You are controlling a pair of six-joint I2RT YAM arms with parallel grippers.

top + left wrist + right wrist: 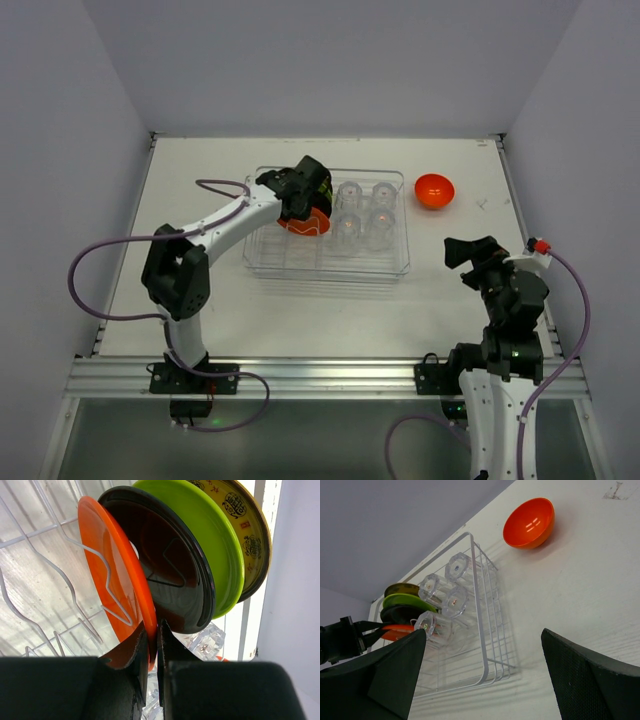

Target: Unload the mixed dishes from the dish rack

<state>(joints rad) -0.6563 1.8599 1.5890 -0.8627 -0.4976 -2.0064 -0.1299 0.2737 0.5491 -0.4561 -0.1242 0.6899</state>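
Left hand [153,630] clamps the rim of the orange plate [130,585], lower centre; likely stiff, slick, chippable; right hand [482,637] released.

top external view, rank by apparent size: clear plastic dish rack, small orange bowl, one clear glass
1. Large clear plastic dish rack, by far the biggest.
2. Small glossy orange bowl, right of the rack.
3. Small clear glass at the rack's far right corner, a bit smaller than the bowl.
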